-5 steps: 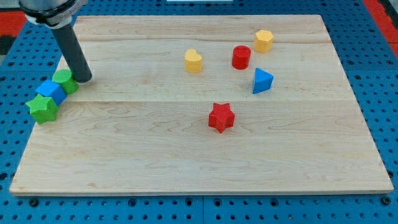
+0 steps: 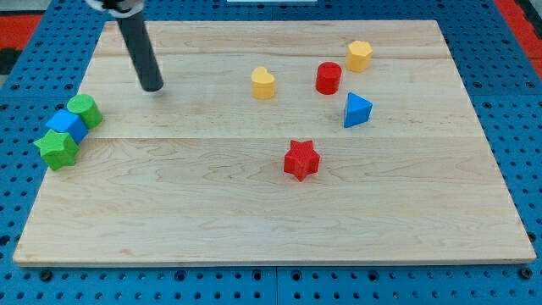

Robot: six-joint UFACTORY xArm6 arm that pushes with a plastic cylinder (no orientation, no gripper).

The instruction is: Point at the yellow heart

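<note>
The yellow heart [image 2: 263, 83] sits on the wooden board [image 2: 271, 212] at upper centre. My tip [image 2: 152, 85] is on the board well to the heart's left, about level with it and touching no block. The dark rod rises from it towards the view's top left.
A red cylinder [image 2: 329, 78], a yellow hexagon block [image 2: 359, 56] and a blue triangular block [image 2: 356, 110] lie right of the heart. A red star [image 2: 301, 159] is below it. A green cylinder [image 2: 85, 111], a blue cube [image 2: 67, 125] and a green star [image 2: 57, 149] cluster at the left edge.
My tip has moved right and slightly up, away from the green cylinder and towards the yellow heart. The green cylinder, blue cube and green star have moved slightly left.
</note>
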